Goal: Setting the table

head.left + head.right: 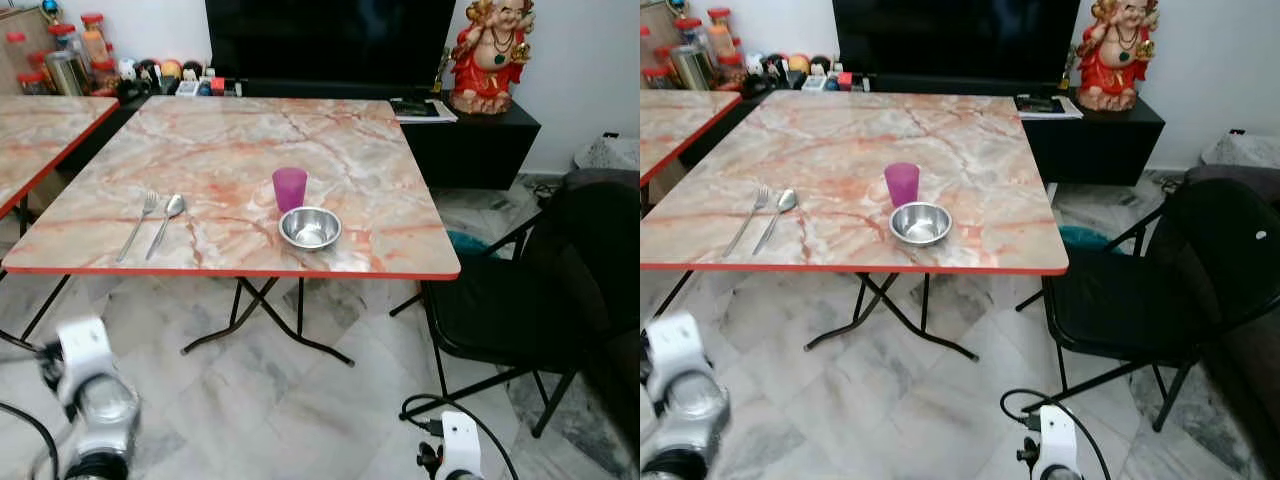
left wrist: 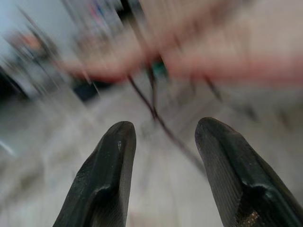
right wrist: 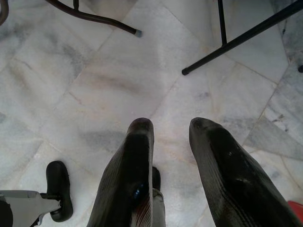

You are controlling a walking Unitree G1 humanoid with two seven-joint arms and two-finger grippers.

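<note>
one marble-pattern counter [image 1: 200, 150] with a red edge stood ahead of the robot, and part of a second one [image 1: 40, 130] showed at the left. on the first were counted four items: one fork [image 1: 138, 225], one spoon [image 1: 166, 223], one purple cup [image 1: 290, 188] and one steel bowl [image 1: 310, 227].

the fork and spoon lay side by side, just apart, near the counter's front left corner, handles toward the front edge. the cup stood upright near the middle of the front half. the bowl sat just in front of the cup and slightly to its right, close to the front edge; whether the two touched could not be told.

one black folding chair [image 1: 520, 300] stood off the counter's right front corner. a television [image 1: 330, 40] and one red figurine [image 1: 490, 55] stood on a dark unit beyond the far edge, with jars and small items at the far left.

both arms were well short of the counter's front edge, the left tool a little above the counter's height and the right arm low over the marble floor [image 3: 94, 94], so all four items lay well apart from either tool. the left tool [image 2: 163, 137] had its fingers apart and held nothing; its view was blurred. the right tool [image 3: 170, 127] also had its fingers apart, empty, pointing down at the floor near the chair's legs.
</note>
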